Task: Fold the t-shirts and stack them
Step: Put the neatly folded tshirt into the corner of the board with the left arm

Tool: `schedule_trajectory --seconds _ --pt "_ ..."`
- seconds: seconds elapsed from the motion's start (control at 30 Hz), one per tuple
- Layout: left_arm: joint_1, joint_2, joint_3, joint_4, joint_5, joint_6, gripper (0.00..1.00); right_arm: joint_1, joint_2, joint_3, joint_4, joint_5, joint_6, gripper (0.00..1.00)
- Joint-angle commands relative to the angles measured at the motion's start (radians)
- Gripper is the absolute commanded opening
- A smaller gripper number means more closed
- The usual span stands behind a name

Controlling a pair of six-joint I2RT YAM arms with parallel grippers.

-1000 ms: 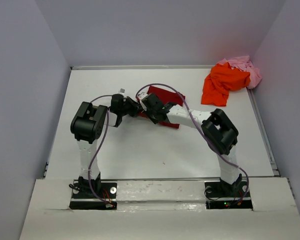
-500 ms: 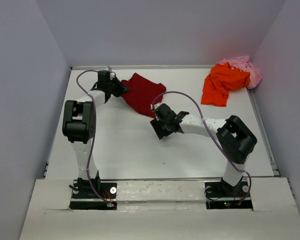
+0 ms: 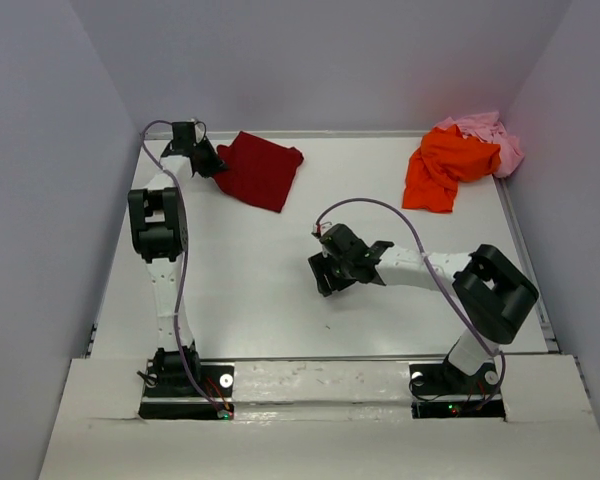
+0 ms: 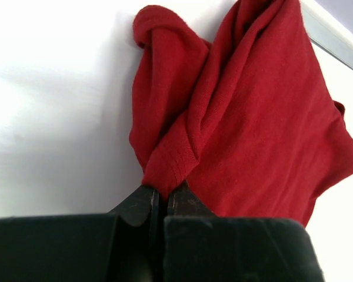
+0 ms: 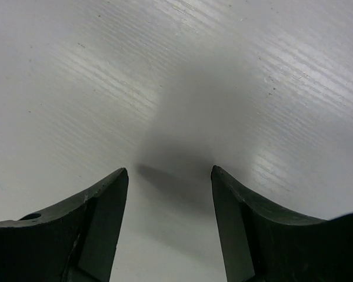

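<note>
Top external view: the dark red t-shirt (image 3: 260, 170) lies at the far left of the table (image 3: 280, 320) as a compact, roughly squared patch that appears folded over at least once. The left gripper (image 3: 206, 158) meets its left edge. The orange t-shirt (image 3: 445, 165) is crumpled in the far right corner, touching and partly overlapping the pale pink t-shirt (image 3: 492, 132), which is bunched behind it against the wall. The right gripper (image 3: 332, 274) hangs over bare table near the centre, well apart from all three garments. Left wrist view: the left gripper (image 4: 163, 197) has its jaws pressed together on a hemmed corner of the dark red t-shirt (image 4: 253, 129). The cloth fans out from the pinch in two twisted lobes, so it is not lying fully flat. Right wrist view: the right gripper (image 5: 169, 176) has its jaws spread apart with nothing between them, and only the table surface (image 5: 223, 70) and its own shadow lie below. Progress, as judged: one shirt is partly folded and being placed or straightened. Two shirts are untouched in a heap, and no stack has been started. Most of the task remains.
</note>
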Motion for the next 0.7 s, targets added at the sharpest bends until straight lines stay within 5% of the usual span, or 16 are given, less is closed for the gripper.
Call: schedule_trajectory --seconds 0.0,0.67 --pt "0.051 0.009 0.115 -0.061 -0.009 0.060 0.00 0.016 -0.044 -0.020 0.078 -0.026 0.018 0.64" --pt "0.209 0.080 0.203 -0.074 -0.078 0.098 0.00 0.017 -0.079 -0.099 0.128 -0.095 0.053 0.62"
